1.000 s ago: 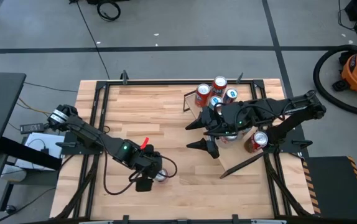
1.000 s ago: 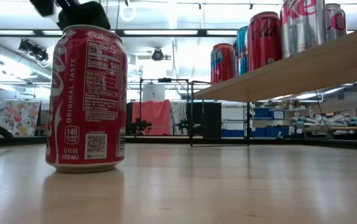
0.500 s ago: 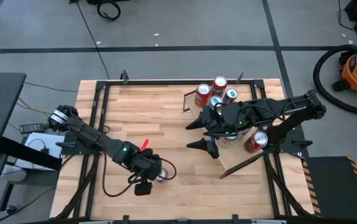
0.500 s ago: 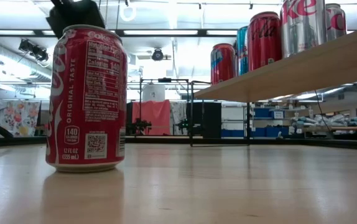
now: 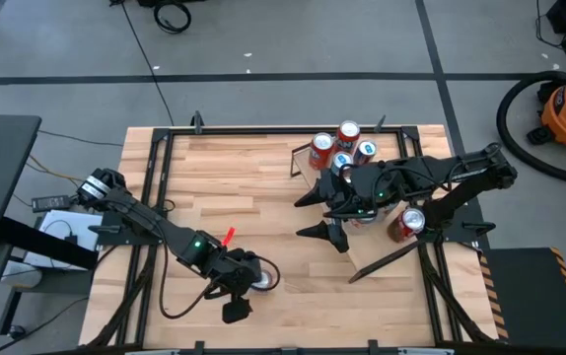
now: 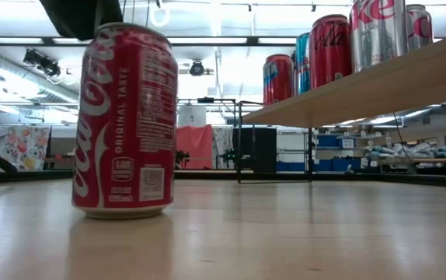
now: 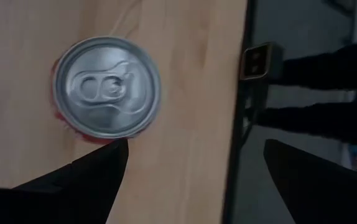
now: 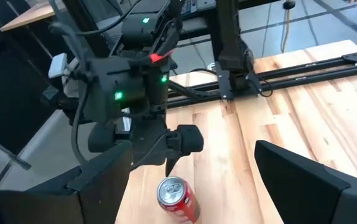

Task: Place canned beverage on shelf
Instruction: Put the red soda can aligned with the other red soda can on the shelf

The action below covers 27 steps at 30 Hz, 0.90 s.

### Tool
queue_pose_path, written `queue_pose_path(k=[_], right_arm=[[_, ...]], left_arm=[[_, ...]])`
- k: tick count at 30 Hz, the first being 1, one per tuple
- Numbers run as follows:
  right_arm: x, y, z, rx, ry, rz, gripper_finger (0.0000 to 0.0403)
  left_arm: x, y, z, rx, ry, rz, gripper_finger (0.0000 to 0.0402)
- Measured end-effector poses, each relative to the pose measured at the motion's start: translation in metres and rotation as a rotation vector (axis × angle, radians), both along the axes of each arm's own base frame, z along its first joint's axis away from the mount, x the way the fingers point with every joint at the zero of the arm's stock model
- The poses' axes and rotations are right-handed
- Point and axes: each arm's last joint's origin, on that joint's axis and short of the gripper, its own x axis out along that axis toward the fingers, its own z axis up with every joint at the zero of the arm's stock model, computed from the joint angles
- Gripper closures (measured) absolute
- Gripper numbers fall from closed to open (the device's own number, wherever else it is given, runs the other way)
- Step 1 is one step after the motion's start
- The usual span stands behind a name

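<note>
A red Coca-Cola can (image 6: 123, 120) stands upright on its base on the planked tabletop near the front edge, and it also shows in the high view (image 5: 261, 281). My left gripper (image 5: 244, 296) hangs over it, pointing down, open. In the left wrist view one fingertip (image 7: 117, 149) stands at the can's top rim (image 7: 107, 87), and the can lies outside the gap. My right gripper (image 5: 309, 215) is open and empty, held over the table beside the sloped shelf (image 6: 378, 82), which carries several cans (image 5: 342, 148). My left gripper has one fingertip (image 7: 117, 149) right at the edge of the can's top rim (image 7: 124, 133), coming from above. I cannot tell whether it touches. The can stands upright on the table.
The shelf's black supports (image 6: 240, 140) stand right of the can. Another red can (image 5: 408, 223) stands on the shelf's near end. The table's black frame (image 7: 244, 124) runs along the near edge close to the can. Bare tabletop (image 5: 253, 177) lies between the can and the shelf.
My left gripper has gone toward the table's near edge and a little right. The can has slid slightly right and nearer the low camera. It has turned about its upright axis, so the logo side now faces that camera, and it stays standing.
</note>
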Motion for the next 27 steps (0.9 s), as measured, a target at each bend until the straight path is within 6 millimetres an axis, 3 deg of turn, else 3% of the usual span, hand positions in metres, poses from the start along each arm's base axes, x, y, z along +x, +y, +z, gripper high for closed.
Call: queue_pose_path(k=[7, 13, 19, 27], right_arm=[[-0.002, 0.001, -0.003, 0.002, 0.039, 0.047, 0.0055], [-0.002, 0.002, -0.003, 0.014, 0.043, 0.065, 0.0055], [-0.002, 0.003, -0.003, 0.017, 0.042, 0.071, 0.0055], [-0.002, 0.003, -0.003, 0.021, 0.042, 0.069, 0.0055]], left_arm=[[0.003, -0.008, 0.005, -0.070, -0.062, 0.000, 0.0015], [-0.003, -0.006, 0.001, -0.046, 0.014, -0.001, 0.0015], [-0.011, 0.002, -0.013, 0.054, 0.177, 0.073, 0.0015], [0.001, 0.002, -0.033, 0.184, 0.143, -0.026, 0.0015]])
